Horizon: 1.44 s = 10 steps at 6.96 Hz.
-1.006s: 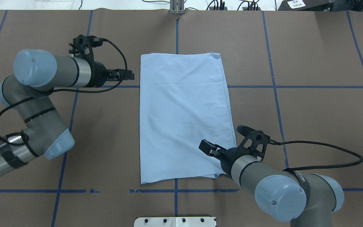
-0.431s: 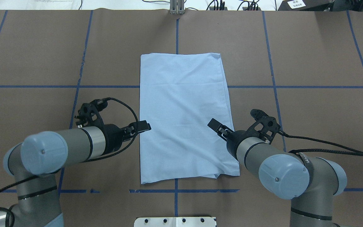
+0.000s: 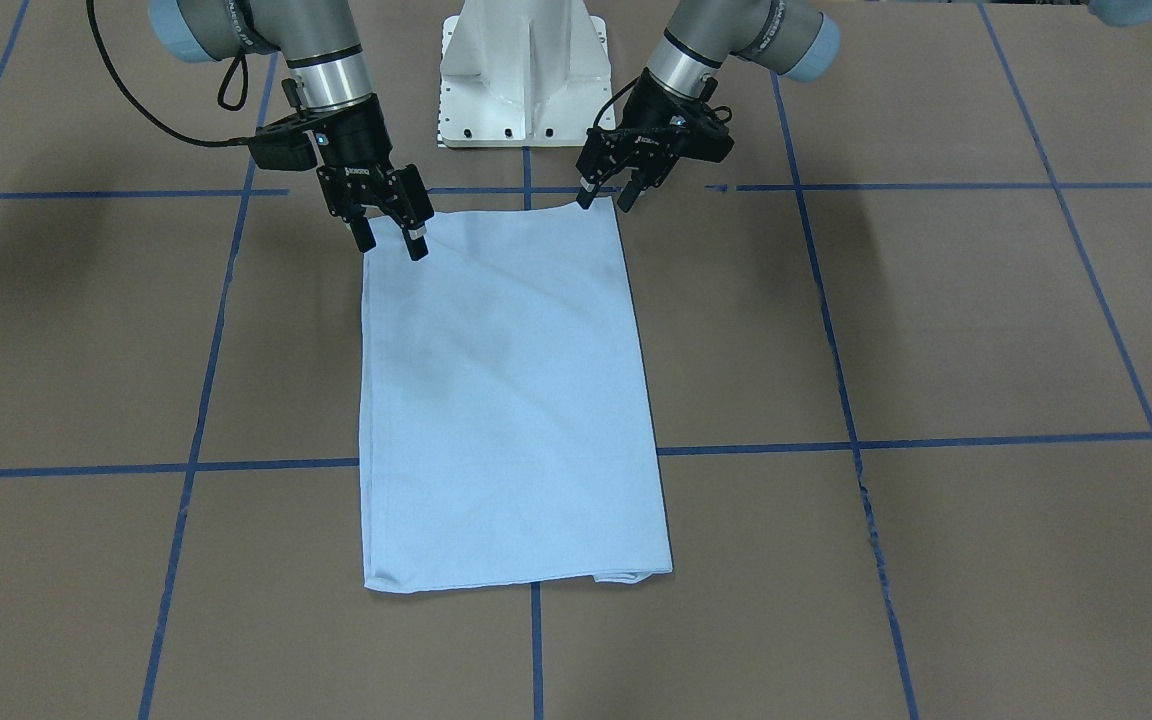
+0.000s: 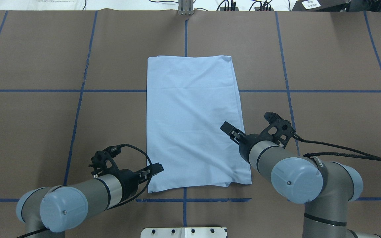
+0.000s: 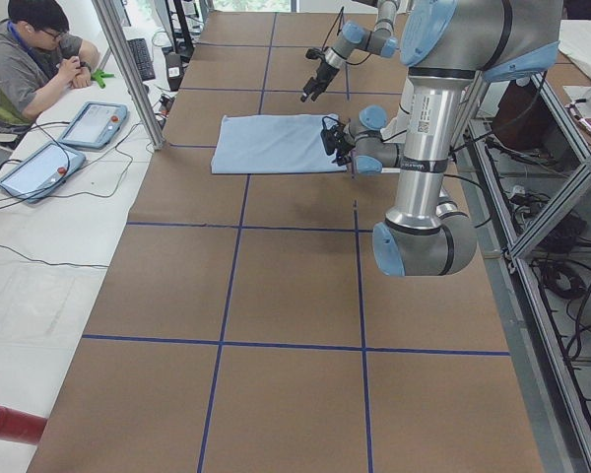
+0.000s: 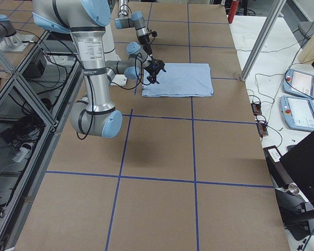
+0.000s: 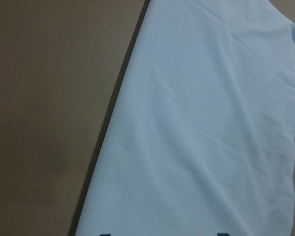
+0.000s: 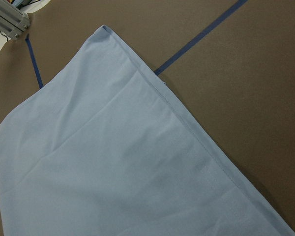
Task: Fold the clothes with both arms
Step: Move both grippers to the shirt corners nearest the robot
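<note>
Front view shows both claws spread (overhead hides it): left gripper (image 3: 604, 203), right gripper (image 3: 391, 247), seemingly above T-shirt (image 3: 511, 400).

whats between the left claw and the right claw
Only the light blue T-shirt: its robot-side end fills the stretch from the left claw to the right claw, clearest in the overhead view.

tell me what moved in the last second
The left gripper swept along the left edge of the T-shirt toward the robot, to its near corner. The right gripper shifted slightly away from the robot. Both are open, holding nothing; the T-shirt lies unchanged.
</note>
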### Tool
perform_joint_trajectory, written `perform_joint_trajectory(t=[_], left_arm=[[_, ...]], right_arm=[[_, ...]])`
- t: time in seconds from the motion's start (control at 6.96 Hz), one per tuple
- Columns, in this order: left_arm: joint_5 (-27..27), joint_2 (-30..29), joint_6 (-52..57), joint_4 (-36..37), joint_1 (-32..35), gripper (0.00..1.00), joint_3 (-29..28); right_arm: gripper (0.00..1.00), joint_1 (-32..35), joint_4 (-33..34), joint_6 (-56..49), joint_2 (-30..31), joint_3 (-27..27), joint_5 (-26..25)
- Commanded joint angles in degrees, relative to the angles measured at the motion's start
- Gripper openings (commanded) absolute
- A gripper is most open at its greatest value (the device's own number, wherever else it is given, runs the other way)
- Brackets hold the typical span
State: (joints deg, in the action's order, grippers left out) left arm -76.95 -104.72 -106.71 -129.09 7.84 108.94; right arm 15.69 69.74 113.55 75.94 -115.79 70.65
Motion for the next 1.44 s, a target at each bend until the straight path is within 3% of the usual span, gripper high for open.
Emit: perform_joint_trajectory(t=[0.0,1.29], left_arm=[[1.63,0.13,-0.25,-0.02,-2.21,0.78,-1.36],[1.46,-1.80,-0.16,-0.10,-2.92,0.78,-3.81]], right_arm=[[1.00,-0.04,-0.04,0.09,-0.09,0.30,0.01],[1.00,-0.22,-0.13,0.36,-0.09,0.30,0.01]])
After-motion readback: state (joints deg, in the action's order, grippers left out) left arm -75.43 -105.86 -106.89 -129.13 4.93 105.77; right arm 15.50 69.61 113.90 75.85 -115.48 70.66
